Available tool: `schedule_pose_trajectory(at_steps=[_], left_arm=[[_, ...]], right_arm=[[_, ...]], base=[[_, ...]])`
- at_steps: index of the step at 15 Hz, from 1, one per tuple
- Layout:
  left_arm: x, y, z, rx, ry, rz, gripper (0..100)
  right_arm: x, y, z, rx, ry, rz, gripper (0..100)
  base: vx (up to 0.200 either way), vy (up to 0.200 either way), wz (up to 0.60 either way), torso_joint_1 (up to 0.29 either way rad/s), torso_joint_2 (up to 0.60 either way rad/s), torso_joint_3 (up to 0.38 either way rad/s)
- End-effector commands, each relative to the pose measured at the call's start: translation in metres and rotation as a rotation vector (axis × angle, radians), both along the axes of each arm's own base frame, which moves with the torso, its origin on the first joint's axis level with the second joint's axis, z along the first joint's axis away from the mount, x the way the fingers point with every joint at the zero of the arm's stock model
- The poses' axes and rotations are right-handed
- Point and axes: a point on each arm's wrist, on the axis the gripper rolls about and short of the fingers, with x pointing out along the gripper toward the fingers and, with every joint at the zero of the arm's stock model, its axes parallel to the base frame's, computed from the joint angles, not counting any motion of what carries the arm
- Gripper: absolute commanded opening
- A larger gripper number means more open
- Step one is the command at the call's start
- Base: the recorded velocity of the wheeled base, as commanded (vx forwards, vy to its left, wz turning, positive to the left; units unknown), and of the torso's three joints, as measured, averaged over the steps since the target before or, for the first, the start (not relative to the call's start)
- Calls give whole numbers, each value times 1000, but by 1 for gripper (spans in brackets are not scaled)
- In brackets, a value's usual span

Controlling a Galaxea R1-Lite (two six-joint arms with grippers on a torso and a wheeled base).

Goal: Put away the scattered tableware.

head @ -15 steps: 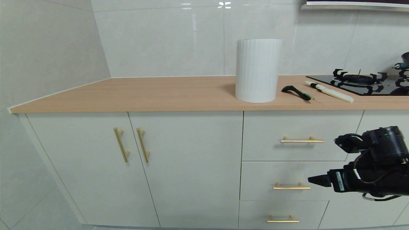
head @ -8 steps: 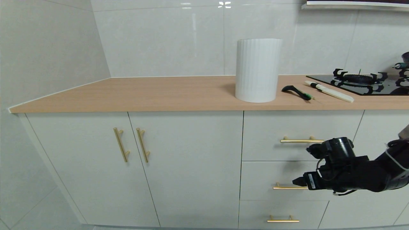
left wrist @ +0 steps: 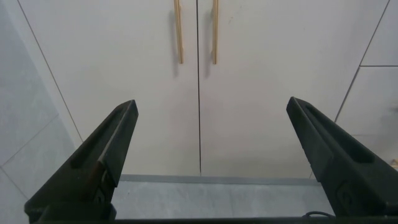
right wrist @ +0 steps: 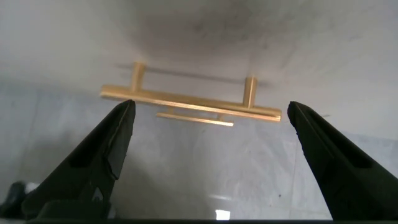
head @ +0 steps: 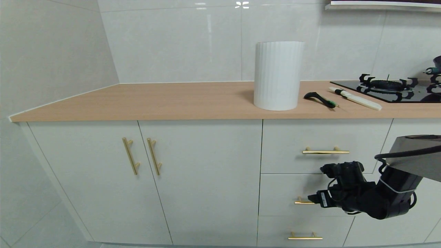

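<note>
On the wooden countertop (head: 172,100) lie a black-handled utensil (head: 319,99) and a white knife (head: 355,98), just right of a tall white ribbed holder (head: 278,75). My right gripper (head: 311,199) hovers low in front of the cabinets, right at the middle drawer's gold handle (head: 301,202). In the right wrist view that gripper (right wrist: 211,107) is open, and the handle (right wrist: 189,99) lies crosswise just beyond its fingertips, untouched. My left gripper (left wrist: 211,104) is open too and holds nothing. It faces the double cabinet doors (left wrist: 199,74) low down near the floor.
A black gas hob (head: 389,88) sits at the counter's right end. The drawer stack has a top handle (head: 325,151) and a bottom handle (head: 305,237). Two vertical gold handles (head: 141,156) mark the double doors on the left. Tiled walls close the left side and back.
My right arm has moved left and a little down, bringing its gripper from right of the drawers up to the middle drawer's handle. The countertop items have not moved.
</note>
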Motion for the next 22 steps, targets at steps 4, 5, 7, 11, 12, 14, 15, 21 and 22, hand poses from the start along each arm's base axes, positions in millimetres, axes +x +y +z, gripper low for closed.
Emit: schedule_pose_trajectory(at_steps=[4, 5, 7, 11, 12, 14, 15, 21, 22], left_arm=[[0, 0, 0, 0, -1, 1, 100], [0, 0, 0, 0, -1, 1, 100], [0, 0, 0, 0, -1, 1, 100], [0, 0, 0, 0, -1, 1, 100], [0, 0, 0, 0, -1, 1, 100], [0, 0, 0, 0, -1, 1, 100], [0, 0, 0, 0, -1, -1, 100], [0, 0, 0, 0, -1, 1, 100], [0, 0, 0, 0, -1, 1, 100]], right_arm=[[2, 0, -22, -22, 26, -18, 100], [6, 0, -23, -34, 18, -30, 100], [8, 0, -27, -42, 20, -40, 100], [15, 1, -28, -37, 0, -66, 100], [16, 1, -29, -44, -1, -75, 100], [16, 0, -37, -75, 15, -92, 100], [16, 0, -38, -77, 16, -92, 100], [13, 0, -39, -83, 30, -88, 100], [13, 0, -39, -88, 32, -83, 100]], base=[[0, 0, 0, 0, 0, 0], [0, 0, 0, 0, 0, 0], [0, 0, 0, 0, 0, 0], [0, 0, 0, 0, 0, 0], [0, 0, 0, 0, 0, 0], [0, 0, 0, 0, 0, 0], [0, 0, 0, 0, 0, 0], [0, 0, 0, 0, 0, 0], [0, 0, 0, 0, 0, 0]])
